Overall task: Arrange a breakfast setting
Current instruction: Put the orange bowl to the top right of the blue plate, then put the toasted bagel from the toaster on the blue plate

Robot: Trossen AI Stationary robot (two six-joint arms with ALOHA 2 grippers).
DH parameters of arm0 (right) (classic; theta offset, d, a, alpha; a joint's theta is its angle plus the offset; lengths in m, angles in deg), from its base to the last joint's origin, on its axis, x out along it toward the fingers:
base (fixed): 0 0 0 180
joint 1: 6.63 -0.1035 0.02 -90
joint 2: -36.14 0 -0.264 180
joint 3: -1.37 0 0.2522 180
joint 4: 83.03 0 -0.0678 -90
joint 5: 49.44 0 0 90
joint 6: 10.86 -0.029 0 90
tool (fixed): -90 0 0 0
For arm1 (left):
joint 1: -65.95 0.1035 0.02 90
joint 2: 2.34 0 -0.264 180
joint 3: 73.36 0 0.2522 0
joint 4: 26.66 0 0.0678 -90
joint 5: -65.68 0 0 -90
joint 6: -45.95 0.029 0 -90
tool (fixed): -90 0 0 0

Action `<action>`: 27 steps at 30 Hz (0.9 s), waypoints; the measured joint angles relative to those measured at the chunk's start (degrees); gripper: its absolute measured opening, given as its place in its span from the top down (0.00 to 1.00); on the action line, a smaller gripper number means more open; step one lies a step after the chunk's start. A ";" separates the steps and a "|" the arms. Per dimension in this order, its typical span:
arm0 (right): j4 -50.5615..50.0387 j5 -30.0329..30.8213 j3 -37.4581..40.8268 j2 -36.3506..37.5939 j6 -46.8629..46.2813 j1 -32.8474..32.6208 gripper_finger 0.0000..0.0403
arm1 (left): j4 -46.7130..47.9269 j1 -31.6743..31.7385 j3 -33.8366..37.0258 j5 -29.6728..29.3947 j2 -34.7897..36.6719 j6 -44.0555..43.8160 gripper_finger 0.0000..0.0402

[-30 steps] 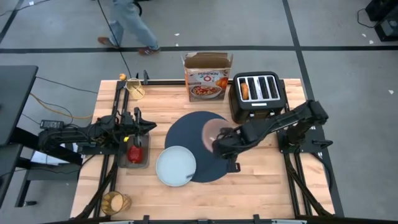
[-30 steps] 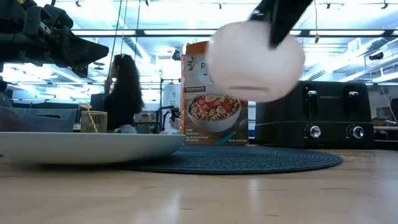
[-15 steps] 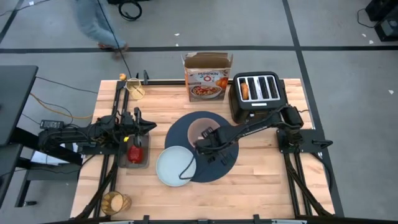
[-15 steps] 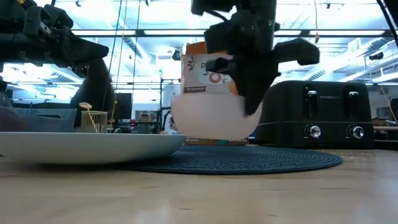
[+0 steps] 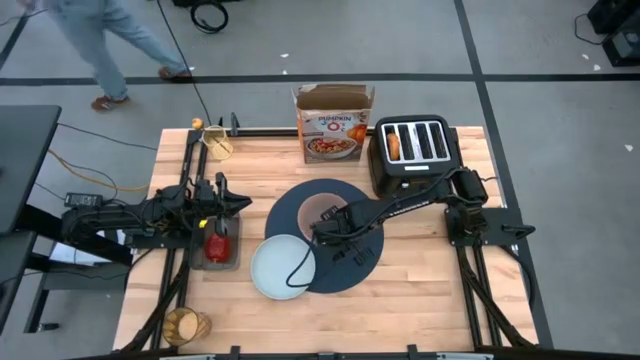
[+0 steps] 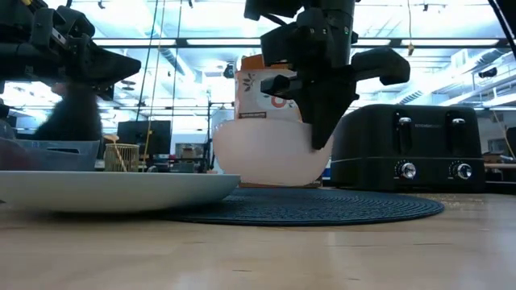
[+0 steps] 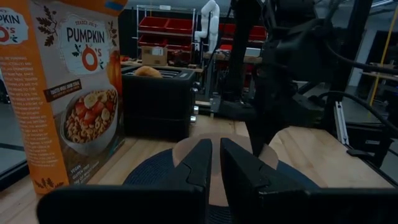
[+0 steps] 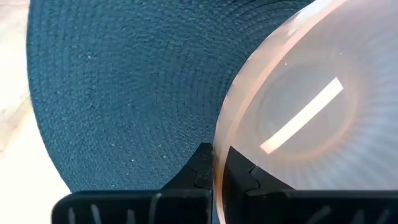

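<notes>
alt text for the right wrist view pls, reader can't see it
The right gripper is shut on the rim of a pinkish bowl, one dark finger inside the rim and one outside. Beneath them lies a round dark-blue woven placemat, with pale wooden table showing past its edge.

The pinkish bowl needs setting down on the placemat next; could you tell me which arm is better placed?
Right: its gripper already pinches the pinkish bowl just above the placemat.

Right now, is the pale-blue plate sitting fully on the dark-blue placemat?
No. In the high view the plate only overlaps the placemat's edge; most of it rests on bare table.
</notes>
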 joint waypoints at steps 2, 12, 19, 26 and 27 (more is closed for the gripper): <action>0.47 0.58 0.00 0.00 0.00 0.04 0.97 | 0.00 0.00 -0.02 0.00 -0.02 -0.02 0.90; 0.79 -1.97 3.13 0.09 1.54 -0.41 0.89 | 0.00 0.00 -0.01 0.00 -0.02 0.00 0.90; 1.74 0.87 3.63 0.22 -0.61 -0.55 0.82 | 0.00 0.00 0.00 -0.02 -0.02 -0.02 0.90; -1.96 -1.97 -0.34 2.28 -0.94 -1.41 0.70 | 0.00 0.00 -0.02 0.00 -0.02 -0.04 0.90; -3.05 -1.91 -1.62 2.80 -2.11 -1.57 0.68 | 0.00 -0.02 0.00 0.00 -0.02 -0.02 0.90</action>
